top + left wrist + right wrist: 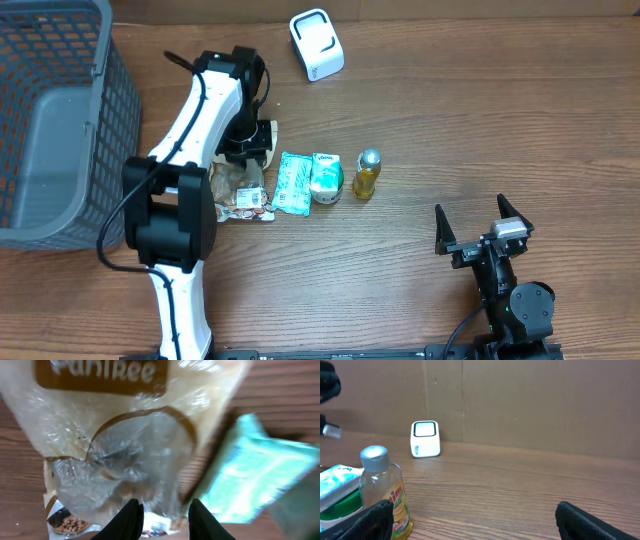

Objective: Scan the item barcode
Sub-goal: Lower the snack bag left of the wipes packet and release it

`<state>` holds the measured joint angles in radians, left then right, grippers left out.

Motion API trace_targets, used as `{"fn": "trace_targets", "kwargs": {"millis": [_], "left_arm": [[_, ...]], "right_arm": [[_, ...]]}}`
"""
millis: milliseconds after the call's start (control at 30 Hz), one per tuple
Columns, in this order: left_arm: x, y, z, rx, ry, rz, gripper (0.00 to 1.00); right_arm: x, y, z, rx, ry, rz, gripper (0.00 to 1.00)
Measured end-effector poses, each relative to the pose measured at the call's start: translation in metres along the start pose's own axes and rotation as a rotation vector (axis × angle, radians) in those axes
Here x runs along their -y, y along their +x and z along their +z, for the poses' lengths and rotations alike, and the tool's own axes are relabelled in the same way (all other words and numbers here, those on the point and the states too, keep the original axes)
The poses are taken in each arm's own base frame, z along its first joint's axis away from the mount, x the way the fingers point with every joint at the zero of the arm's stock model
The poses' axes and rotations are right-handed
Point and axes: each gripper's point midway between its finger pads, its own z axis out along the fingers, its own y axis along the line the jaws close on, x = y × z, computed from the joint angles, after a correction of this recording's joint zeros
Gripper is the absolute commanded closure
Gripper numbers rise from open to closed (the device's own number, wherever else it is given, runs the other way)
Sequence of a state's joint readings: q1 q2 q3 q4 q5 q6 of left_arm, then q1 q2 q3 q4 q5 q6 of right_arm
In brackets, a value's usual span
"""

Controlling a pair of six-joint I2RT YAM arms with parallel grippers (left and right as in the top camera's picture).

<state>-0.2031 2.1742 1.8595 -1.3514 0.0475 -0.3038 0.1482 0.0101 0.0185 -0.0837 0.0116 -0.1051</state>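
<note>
A clear snack bag [240,192] with a brown label lies on the table, and it fills the left wrist view as the snack bag [135,440]. My left gripper [249,152] hangs right over it. In the wrist view the left gripper [165,506] has its two black fingers a little apart above the bag's lower edge, with nothing pinched between the tips. The white barcode scanner [316,44] stands at the back of the table. My right gripper [483,226] rests wide open near the front right, holding nothing.
Right of the bag lie a teal packet [293,183], a green-lidded cup [327,178] and a small yellow bottle [367,174]. A grey mesh basket [100,90] takes up the left edge. In the right wrist view the bottle [382,495] stands beside my left finger, with the scanner [425,438] far behind.
</note>
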Motion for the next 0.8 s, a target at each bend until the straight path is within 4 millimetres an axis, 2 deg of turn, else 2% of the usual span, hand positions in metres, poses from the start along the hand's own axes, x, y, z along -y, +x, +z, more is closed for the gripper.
{"fn": "trace_targets", "kwargs": {"millis": [67, 167, 333, 433, 567, 700, 800], "left_arm": [[0.003, -0.004, -0.02, 0.069, 0.024, 0.003, 0.72], [0.002, -0.006, -0.069, 0.215, 0.05, 0.004, 0.71], [-0.012, 0.01, -0.154, 0.45, 0.055, -0.009, 0.68], [-0.026, 0.021, -0.189, 0.553, 0.047, -0.032, 0.64], [-0.047, 0.028, -0.206, 0.599, 0.033, -0.081, 0.63], [-0.06, 0.027, -0.204, 0.585, 0.029, -0.107, 0.63], [-0.06, 0.026, -0.2, 0.571, 0.04, -0.094, 0.63]], "right_arm": [[0.0, 0.0, 0.0, 0.0, 0.0, 0.0, 0.0], [0.0, 0.0, 0.0, 0.0, 0.0, 0.0, 0.0], [0.0, 0.0, 0.0, 0.0, 0.0, -0.001, 0.0], [0.0, 0.0, 0.0, 0.0, 0.0, 0.0, 0.0], [0.0, 0.0, 0.0, 0.0, 0.0, 0.0, 0.0], [0.0, 0.0, 0.0, 0.0, 0.0, 0.0, 0.0], [0.0, 0.0, 0.0, 0.001, 0.001, 0.0, 0.0]]}}
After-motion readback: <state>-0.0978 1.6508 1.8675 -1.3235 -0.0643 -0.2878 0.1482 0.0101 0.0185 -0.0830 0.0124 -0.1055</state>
